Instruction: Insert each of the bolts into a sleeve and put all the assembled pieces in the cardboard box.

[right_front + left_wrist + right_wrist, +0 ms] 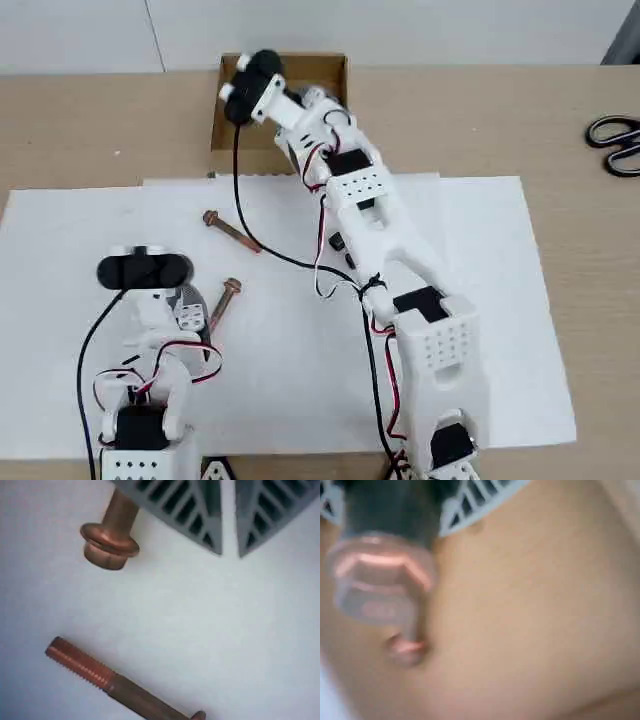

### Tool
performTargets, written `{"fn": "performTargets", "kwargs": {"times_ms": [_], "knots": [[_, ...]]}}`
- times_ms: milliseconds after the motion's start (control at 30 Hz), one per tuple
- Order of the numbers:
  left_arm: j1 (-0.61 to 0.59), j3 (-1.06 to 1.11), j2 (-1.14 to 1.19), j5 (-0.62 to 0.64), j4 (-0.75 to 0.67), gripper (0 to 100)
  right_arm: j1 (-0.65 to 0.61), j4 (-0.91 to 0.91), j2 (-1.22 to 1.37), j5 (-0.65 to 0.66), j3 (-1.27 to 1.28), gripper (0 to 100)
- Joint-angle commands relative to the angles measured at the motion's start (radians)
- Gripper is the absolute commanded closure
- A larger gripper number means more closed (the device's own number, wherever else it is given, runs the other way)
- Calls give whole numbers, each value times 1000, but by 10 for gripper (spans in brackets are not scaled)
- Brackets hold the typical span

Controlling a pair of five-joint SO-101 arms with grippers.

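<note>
Two copper bolts lie on the white paper (480, 230). One bolt (224, 303) (107, 540) lies right beside my left gripper (193, 302) (230, 552), its shaft running under one finger; the jaws are shut but for a thin slit, with nothing between them. The other bolt (232, 232) (105, 677) lies farther out on the paper. My right arm stretches to the cardboard box (330, 68) at the table's far side. In the right wrist view my right gripper (390, 510) is shut on a dark sleeve with a bolt head (380, 575) at its end, just above the box floor (535, 605).
Scissors (615, 143) lie at the table's far right edge. A black cable (260, 245) from the right arm trails across the paper close to the far bolt. The right arm's links span the paper's middle.
</note>
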Motion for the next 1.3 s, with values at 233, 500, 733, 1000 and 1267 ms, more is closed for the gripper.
{"fn": "performTargets", "kwargs": {"times_ms": [233,500,733,1000,1267], "knots": [[-9,-5,-8,3,-25,994,-1,-33,-25,21,-74,941],[-11,-5,-8,5,-25,994,-2,252,-236,17,-72,995],[-15,-5,-8,20,-25,994,1,628,-429,-140,-72,995],[-17,-5,-8,23,-25,994,18,901,-553,-301,-72,995],[-17,-5,-8,25,-25,994,22,1093,-618,-423,-72,995]]}}
